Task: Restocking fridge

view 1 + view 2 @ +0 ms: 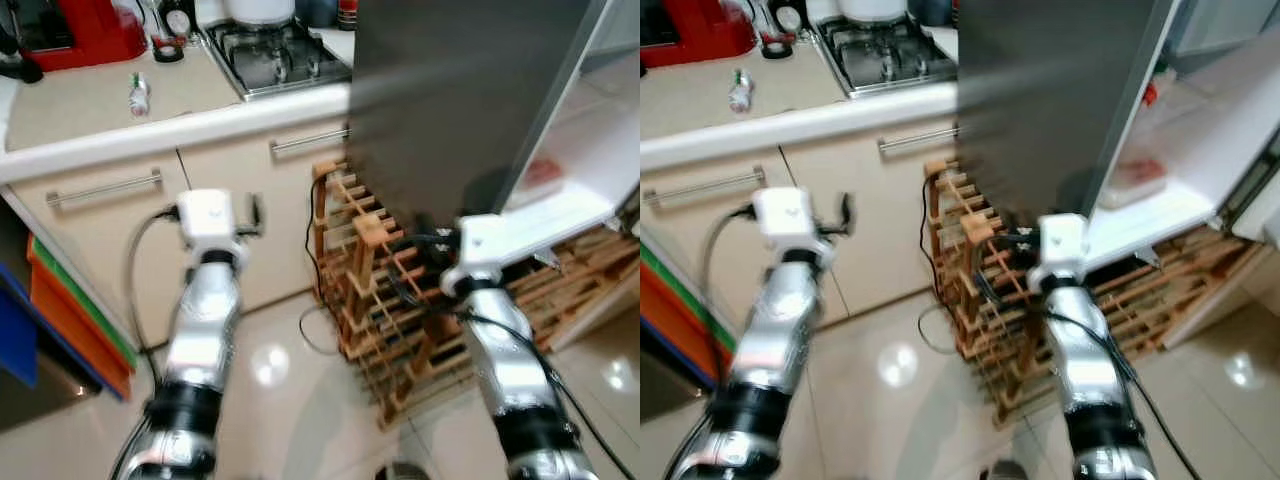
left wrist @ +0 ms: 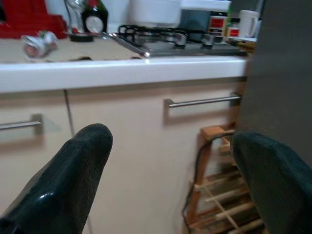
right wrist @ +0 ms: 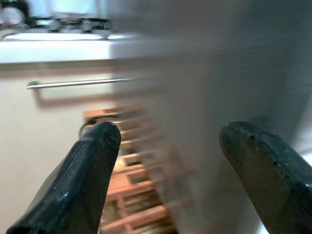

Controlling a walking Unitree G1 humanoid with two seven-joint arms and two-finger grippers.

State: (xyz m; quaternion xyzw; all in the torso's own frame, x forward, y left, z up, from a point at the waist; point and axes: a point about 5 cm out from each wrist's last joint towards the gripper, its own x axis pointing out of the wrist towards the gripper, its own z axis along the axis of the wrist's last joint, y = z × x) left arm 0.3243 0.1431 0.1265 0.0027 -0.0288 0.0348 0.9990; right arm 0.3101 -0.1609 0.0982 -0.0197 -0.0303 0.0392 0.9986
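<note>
The fridge door (image 1: 450,100), dark grey, stands swung open at the robot's right, its white inner shelf (image 1: 575,185) carrying a reddish packet (image 1: 541,175). Below it sits a wooden rack (image 1: 380,290) on the tiled floor (image 1: 270,400). The right gripper (image 3: 168,165), fingers spread wide and holding nothing, is raised near the door's lower part. The left gripper (image 2: 168,165), also wide and empty, faces the cream cabinet (image 1: 110,230) under the counter (image 1: 90,110), where a gas hob (image 1: 275,55) and red appliance (image 1: 85,30) stand.
</note>
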